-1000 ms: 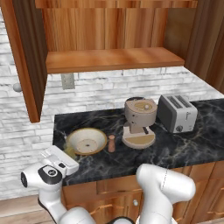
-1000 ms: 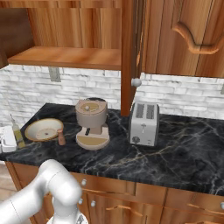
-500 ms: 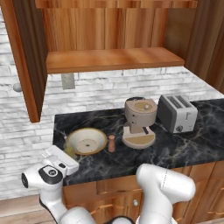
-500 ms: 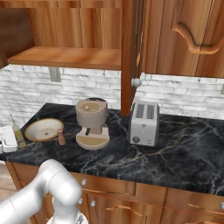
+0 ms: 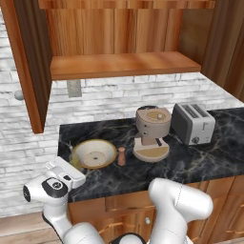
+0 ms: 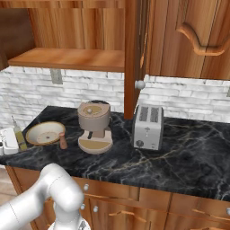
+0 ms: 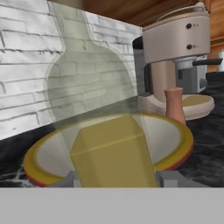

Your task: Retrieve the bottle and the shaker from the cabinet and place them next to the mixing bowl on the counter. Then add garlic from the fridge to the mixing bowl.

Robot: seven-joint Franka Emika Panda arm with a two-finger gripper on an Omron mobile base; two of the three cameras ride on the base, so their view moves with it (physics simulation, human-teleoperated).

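The gripper (image 5: pixel 64 172) sits low at the near left corner of the counter (image 5: pixel 190 162), just in front of the mixing bowl (image 5: pixel 93 154). Its fingers are closed on the bottle (image 7: pixel 109 153) — in the hand view the bottle stands right before the camera, a yellow-filled lower body with a clear, pale neck rising above it, and the grey finger tips (image 7: pixel 173 178) press in at either side of its base. From the right base view the bottle (image 6: pixel 18 134) appears as a slim upright shape at the far left edge of the counter, beside the white hand and just left of the bowl (image 6: pixel 45 132).

The mixing bowl is cream inside with a yellow and red rim, and it rests on the dark marble between the bottle and the shaker (image 5: pixel 121 156). The shaker — a small brown upright piece — stands just right of the bowl, near the base of the coffee machine (image 5: pixel 152 133). In the hand view the shaker (image 7: pixel 175 105) shows beyond the bowl's rim (image 7: pixel 183 144), with the coffee machine (image 7: pixel 175 65) behind it.

Further right on the counter stands a silver toaster (image 5: pixel 192 123). Above the counter the cabinet (image 5: pixel 119 64) is open, its wooden shelf bare, with its door (image 5: pixel 28 62) swung out to the left.
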